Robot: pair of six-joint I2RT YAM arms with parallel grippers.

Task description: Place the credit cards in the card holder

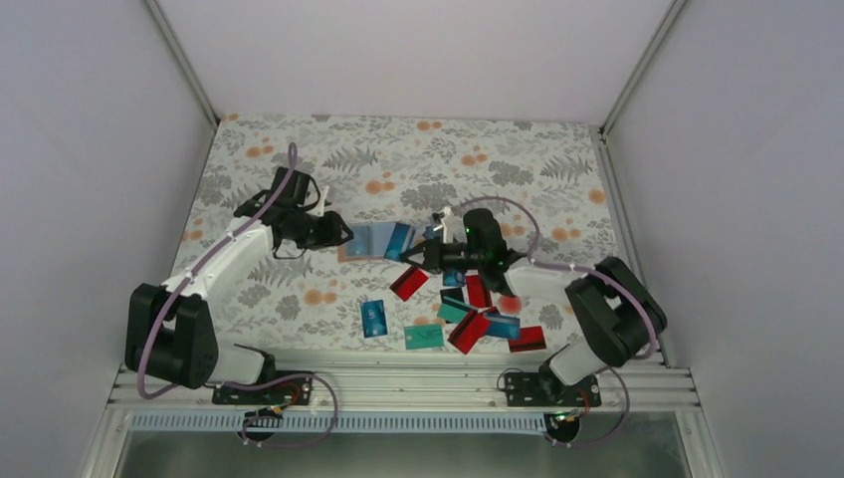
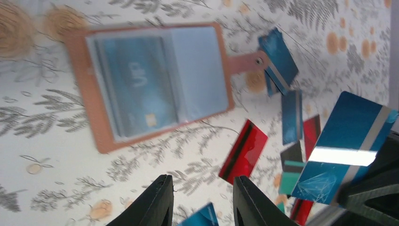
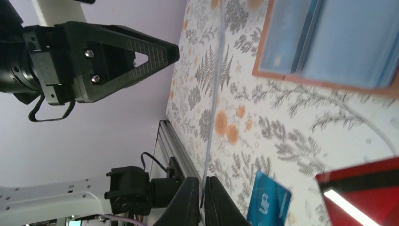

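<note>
The card holder (image 2: 79, 56) is lying open and flat around the middle of the table (image 1: 448, 149). Its tan border is framing clear pockets, and a blue card (image 2: 136, 84) is showing through the pocket on one side. A short tan tab with a small stud (image 2: 258, 60) is sticking out of one short edge, and a dark blue card (image 2: 281, 57) is touching the tab's end.

The left claw (image 2: 202, 178) is hovering just beside the holder on the side toward the table's left edge. Its two fingers are standing well apart and are gripping nothing.

The right claw (image 3: 203, 181) is reaching in from the table's right side, close to the holder. Its fingers are pinched almost together on a striped blue card (image 2: 346, 141), which is being held off the table. In the right wrist view that card is showing only as a thin edge-on line.

The remaining credit cards (image 1: 478, 314) are lying loose between the holder and the near right corner, several of them overlapping. A red card (image 1: 408, 283) is lying nearest the holder. A blue one (image 1: 373, 318) and a teal one (image 1: 423, 336) are lying apart from the pile, toward the near edge.
</note>
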